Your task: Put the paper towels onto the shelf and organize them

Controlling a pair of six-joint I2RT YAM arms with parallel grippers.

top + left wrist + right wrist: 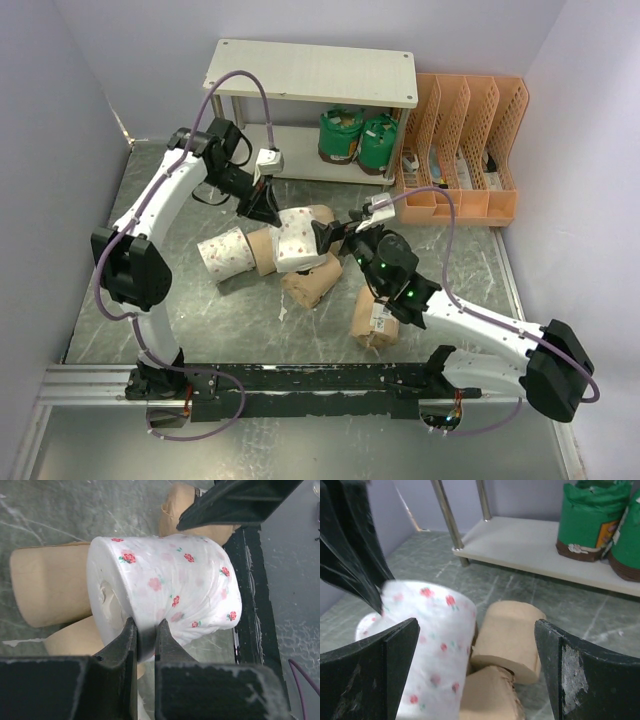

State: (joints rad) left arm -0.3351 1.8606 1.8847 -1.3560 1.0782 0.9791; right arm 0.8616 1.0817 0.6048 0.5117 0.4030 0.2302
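- The shelf (310, 75) stands at the far edge of the table (560, 300). On its lower board, toward the right, two green-wrapped rolls (360, 140) stand upright side by side.
- Just right of it is an orange file organizer (465, 150). The small items in its slots are too small to identify.
- Only the top view shows the whole pile mid-table: a second white patterned roll (227, 252), tan rolls (310, 283), and a labelled wrapped roll (377, 322) by the right arm.
- The left pincer (146, 625) is clamped on the end rim of the rose-patterned roll (170, 590), which lies sideways on the tan rolls.
- The right pincer (330, 235) is spread wide and level, facing that roll.
- The left arm bends over the pile with its wrist pointing more sideways than down.
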